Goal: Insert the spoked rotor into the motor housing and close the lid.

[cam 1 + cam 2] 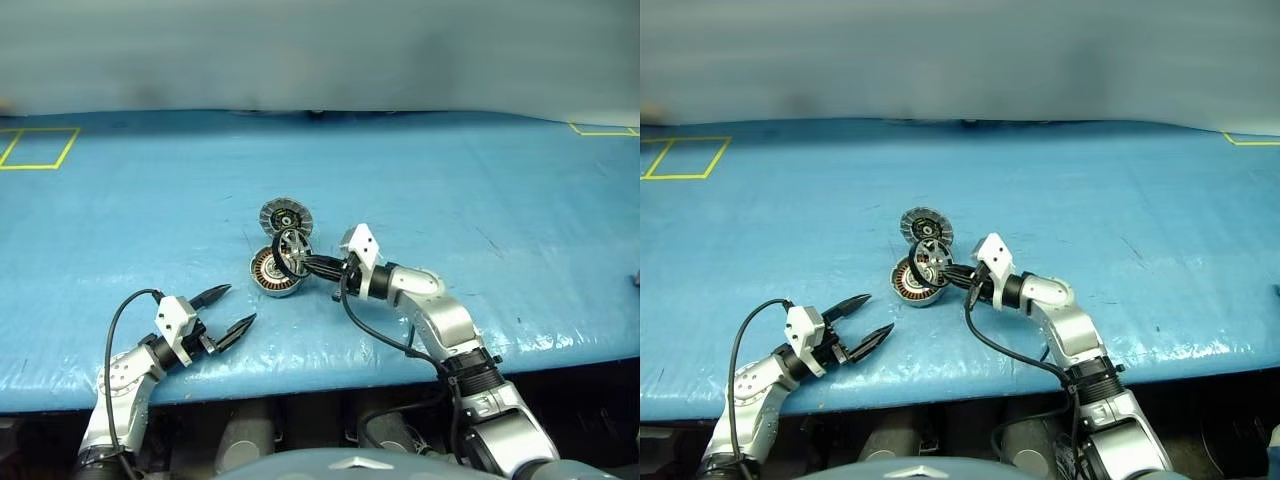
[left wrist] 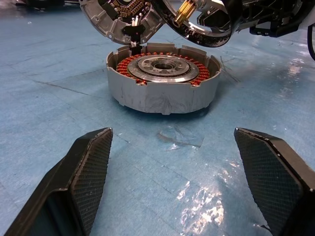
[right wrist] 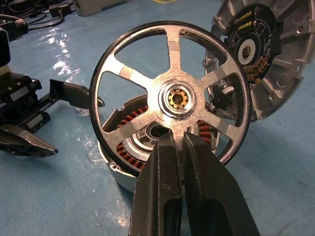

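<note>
While the left gripper (image 1: 232,310) stood wide open above the blue desk (image 1: 480,200) near its front edge, the right gripper (image 3: 181,147) was clamped on the spoked rotor (image 3: 171,96), pinching one of the wheel's silver spokes just below the hub. The rotor was held on edge, clear of the desk, its dark rim upright and its brass-toothed hub facing the right wrist camera. It hung just above and to the right of the motor housing (image 2: 163,81), which sat flat on the desk near the middle of the head views, its copper-orange winding ring and silver hub open to view.

The lid (image 1: 286,216) stood swung open on the far side of the housing, joined to the housing's rim at a small dark hinge, with its finned inner face and dark centre turned toward the robot. In the right wrist view the lid rose tilted behind the rotor, partly hidden by the rim.

The left gripper pointed toward the housing from the robot's left, well apart from it, with its two black fingers (image 2: 83,172) spread and nothing between them. A black cable (image 1: 380,330) looped from the right wrist down along the forearm. Yellow tape lines (image 1: 40,148) marked a rectangle at the desk's far left corner.
</note>
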Available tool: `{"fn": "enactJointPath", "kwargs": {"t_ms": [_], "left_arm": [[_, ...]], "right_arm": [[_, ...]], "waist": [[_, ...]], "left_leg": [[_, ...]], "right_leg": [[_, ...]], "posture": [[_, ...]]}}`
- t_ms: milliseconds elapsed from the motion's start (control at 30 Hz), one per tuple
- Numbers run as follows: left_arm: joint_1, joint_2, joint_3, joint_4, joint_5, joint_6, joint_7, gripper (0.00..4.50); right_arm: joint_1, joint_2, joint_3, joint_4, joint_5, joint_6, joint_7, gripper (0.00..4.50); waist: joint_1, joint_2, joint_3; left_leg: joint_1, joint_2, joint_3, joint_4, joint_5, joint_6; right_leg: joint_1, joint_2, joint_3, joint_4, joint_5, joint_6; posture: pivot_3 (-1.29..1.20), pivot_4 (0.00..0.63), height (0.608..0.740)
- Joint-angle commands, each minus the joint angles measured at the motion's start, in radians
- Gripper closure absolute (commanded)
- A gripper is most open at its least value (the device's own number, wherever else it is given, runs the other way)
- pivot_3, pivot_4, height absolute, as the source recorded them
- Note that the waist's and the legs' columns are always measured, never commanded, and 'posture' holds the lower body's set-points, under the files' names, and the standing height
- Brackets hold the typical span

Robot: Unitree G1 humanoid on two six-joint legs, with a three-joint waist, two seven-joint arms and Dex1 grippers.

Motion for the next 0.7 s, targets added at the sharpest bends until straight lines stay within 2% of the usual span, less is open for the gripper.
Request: {"fn": "enactJointPath", "kwargs": {"t_ms": [33, 700], "left_arm": [[-0.002, 0.003, 0.0, 0.006, 0.005, -0.013, -0.007, 0.28], [0.005, 0.002, 0.001, 0.018, 0.012, -0.025, 0.0, 0.28]], "right_arm": [[-0.033, 0.02, 0.004, -0.022, 0.002, -0.03, -0.002, 4.47], [-0.063, 0.02, 0.041, 0.046, -0.069, -0.046, 0.005, 4.47]], "waist": [[-0.001, 0.0, 0.0], [-0.001, 0.0, 0.0]], "left_leg": [[0.0, 0.0, 0.0, 0.0, 0.0, 0.0], [0.001, 0.0, 0.0, 0.0, 0.0, -0.001]], "right_leg": [[0.0, 0.0, 0.0, 0.0, 0.0, 0.0], [0.0, 0.0, 0.0, 0.0, 0.0, 0.0]], "posture": [[0.0, 0.15, 0.74], [0.0, 0.15, 0.74]]}}
